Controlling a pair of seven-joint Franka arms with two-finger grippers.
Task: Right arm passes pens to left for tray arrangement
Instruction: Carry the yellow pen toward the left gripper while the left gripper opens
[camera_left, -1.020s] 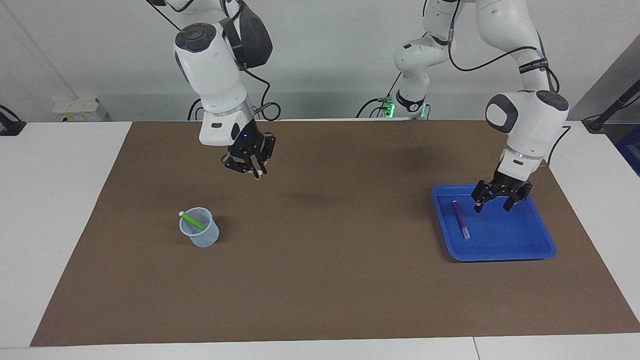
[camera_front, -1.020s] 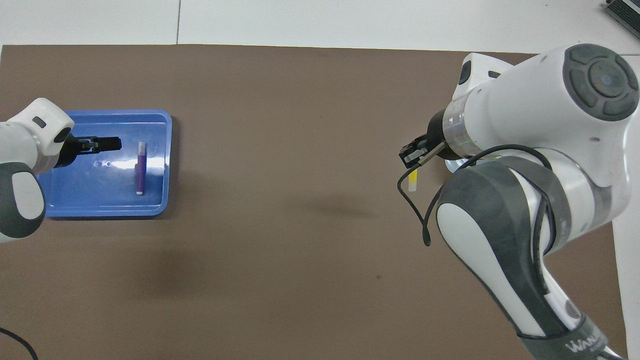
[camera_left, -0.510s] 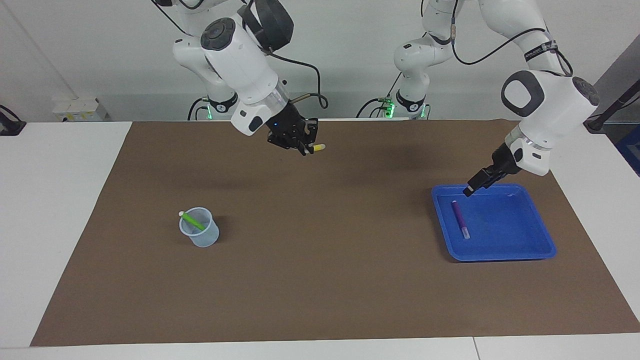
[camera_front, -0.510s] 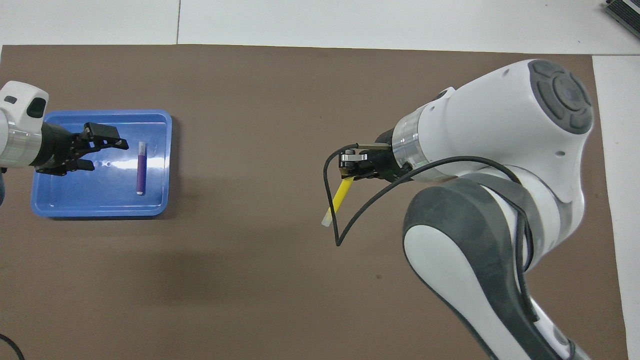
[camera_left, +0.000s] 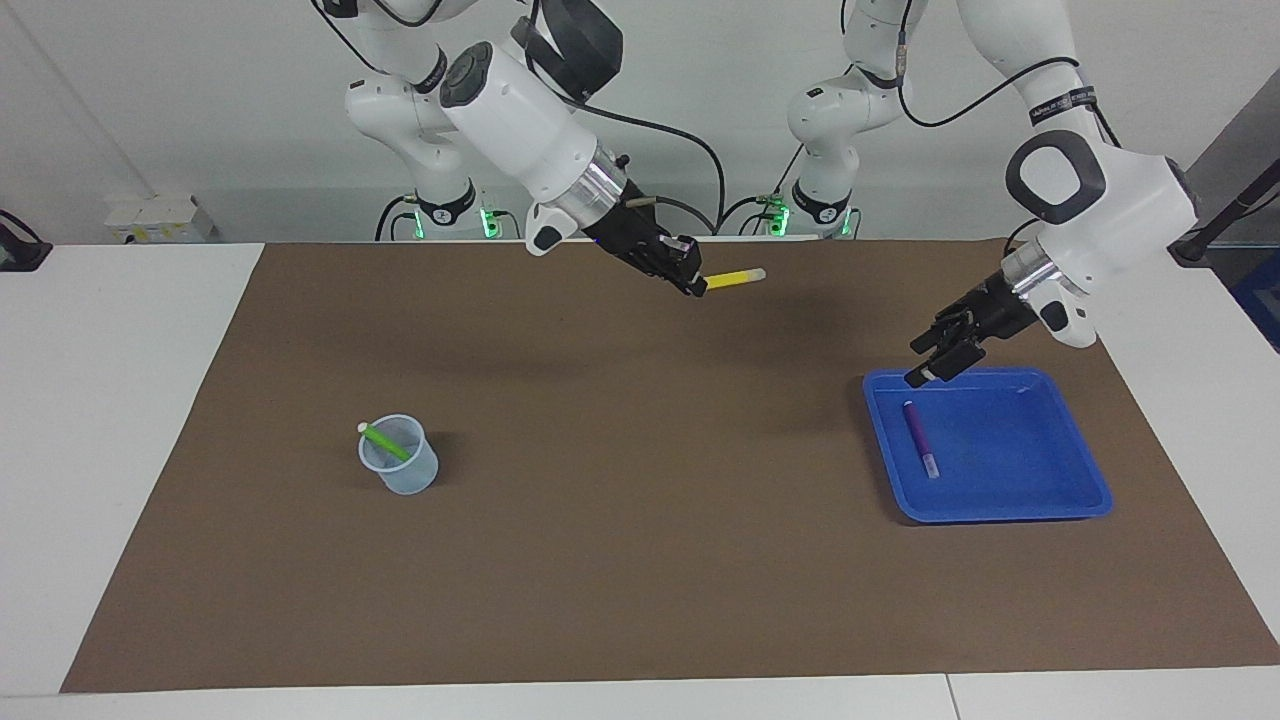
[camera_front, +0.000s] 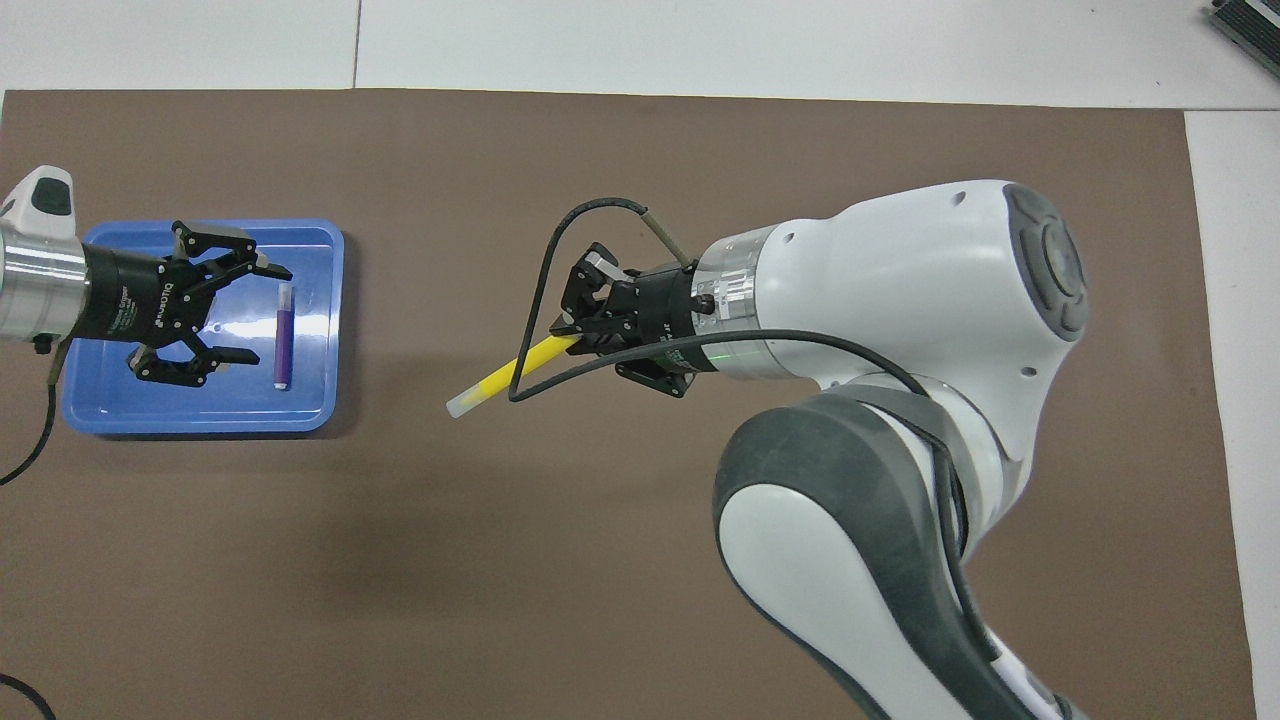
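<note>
My right gripper (camera_left: 694, 282) (camera_front: 571, 338) is up over the middle of the mat, shut on one end of the yellow pen (camera_left: 735, 277) (camera_front: 500, 377). The pen lies roughly level, its pale tip pointing toward the left arm's end. Raised over the blue tray's (camera_left: 1000, 514) (camera_front: 150, 405) edge, my left gripper (camera_left: 928, 364) (camera_front: 264, 314) is open, empty and turned toward the middle. The purple pen (camera_left: 921, 438) (camera_front: 283, 335) lies flat in the tray. The green pen (camera_left: 384, 441) leans in a clear cup (camera_left: 402, 472) toward the right arm's end; the overhead view hides both under the right arm.
A brown mat (camera_left: 640, 560) (camera_front: 400, 560) covers most of the white table (camera_left: 110, 420). Cables loop beside the right wrist (camera_front: 545, 270). Both arm bases stand along the robots' edge of the table.
My right arm swung the yellow pen from beside the cup toward the mat's middle and tipped it level. My left gripper rose from above the tray and turned toward the middle, still open.
</note>
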